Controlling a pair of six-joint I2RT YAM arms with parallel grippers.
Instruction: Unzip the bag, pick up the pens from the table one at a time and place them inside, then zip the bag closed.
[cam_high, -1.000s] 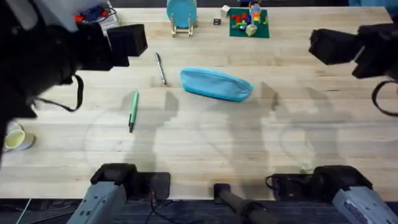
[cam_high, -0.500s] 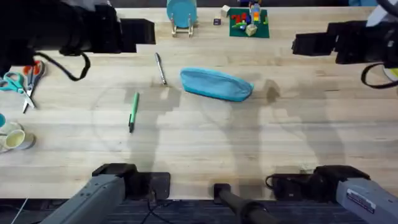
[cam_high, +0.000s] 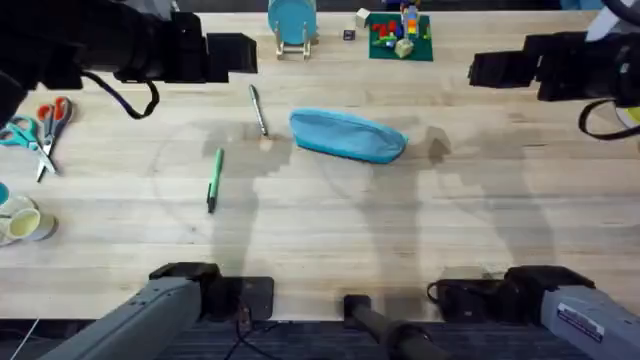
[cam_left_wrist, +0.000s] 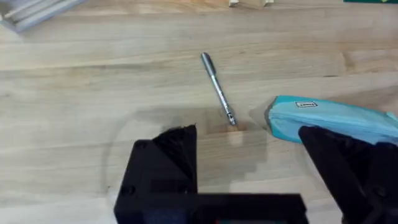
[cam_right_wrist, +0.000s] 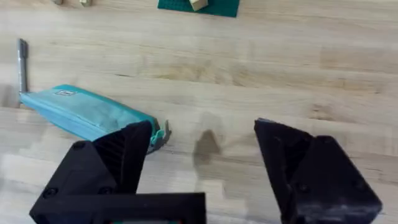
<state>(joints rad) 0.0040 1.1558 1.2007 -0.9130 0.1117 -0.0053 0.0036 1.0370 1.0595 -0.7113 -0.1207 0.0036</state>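
The light blue bag (cam_high: 348, 135) lies zipped near the middle of the table (cam_high: 320, 230), and it also shows in the left wrist view (cam_left_wrist: 339, 121) and the right wrist view (cam_right_wrist: 87, 115). The silver pen (cam_high: 258, 108) lies just left of the bag, its tip close to the bag's end (cam_left_wrist: 217, 96). Farther left and nearer to me lies the green pen (cam_high: 214, 178). My left gripper (cam_high: 235, 55) hovers high over the far left, open and holding nothing (cam_left_wrist: 249, 155). My right gripper (cam_high: 492, 70) hovers right of the bag, open and holding nothing (cam_right_wrist: 202, 146).
Orange and teal scissors (cam_high: 40, 125) lie at the left edge, with cups nearer to me. A blue stand (cam_high: 292, 22) and a green plate of bricks (cam_high: 400, 35) sit at the far edge.
The left arm has swung right along the far side, uncovering the scissors. The right gripper has shifted left toward the bag. Bag and pens have not moved.
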